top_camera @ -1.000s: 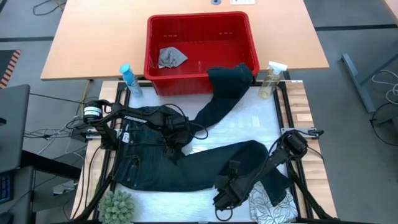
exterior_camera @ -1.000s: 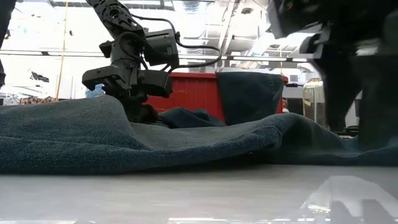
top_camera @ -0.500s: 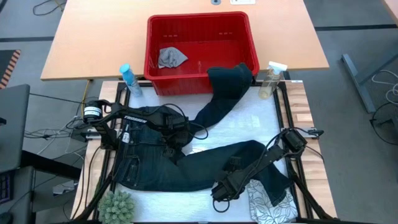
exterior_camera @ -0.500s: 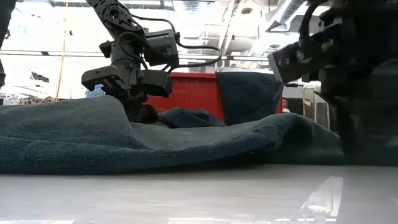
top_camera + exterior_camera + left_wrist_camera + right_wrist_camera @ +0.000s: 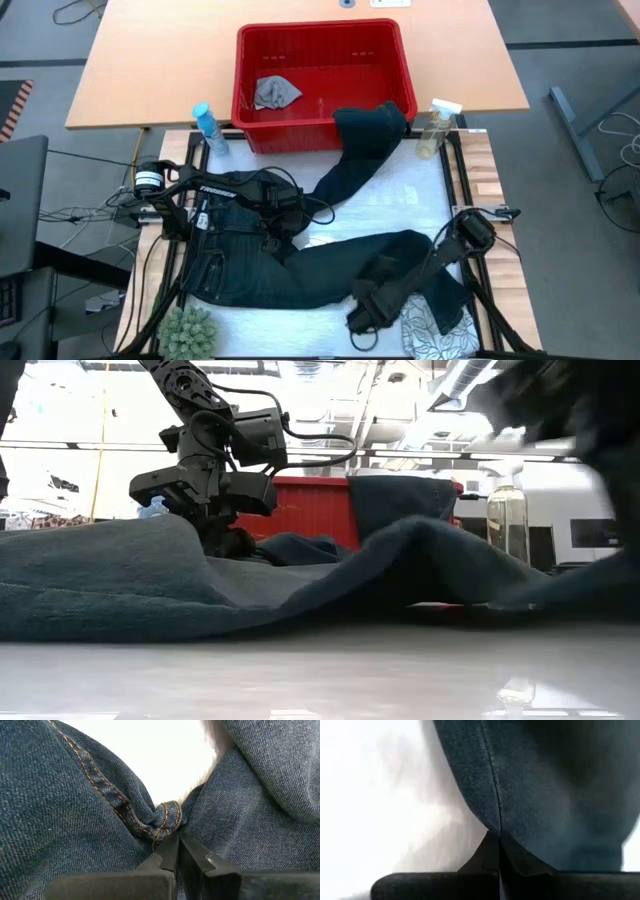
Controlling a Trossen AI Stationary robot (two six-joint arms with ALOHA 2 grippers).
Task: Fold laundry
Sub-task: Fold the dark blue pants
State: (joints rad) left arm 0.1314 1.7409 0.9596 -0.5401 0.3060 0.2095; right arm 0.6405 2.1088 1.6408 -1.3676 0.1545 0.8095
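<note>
Jeans (image 5: 250,265), dark blue-black denim, one pair: spread across the white-covered work table (image 5: 400,200), waistband end toward the left side. One leg runs up and drapes over the front rim of the red plastic basket (image 5: 320,45); the other leg lies across the near part of the table toward the right arm.

Left gripper (image 5: 283,233): down on the jeans at the crotch, fingers together and pinching the bunched seam where the orange-stitched seams meet, as the left wrist view shows (image 5: 170,847). In the low view it stands on the denim in front of the basket (image 5: 215,535).

Right gripper (image 5: 362,318): at the near edge of the lower leg, fingers closed together on a fold of denim along its side seam, seen in the right wrist view (image 5: 495,845). In the low view the cloth near it is raised off the table into a ridge.

Small grey cloth (image 5: 275,92): crumpled inside the basket, left of centre.

White cloth with grey leaf print (image 5: 435,335): at the near right corner of the table, partly under the jeans leg.

Blue bottle (image 5: 206,125): beside the basket's front left corner.

Clear spray bottle (image 5: 437,128): beside the basket's front right corner.

Green spiky plant (image 5: 187,332): near left corner of the table.
</note>
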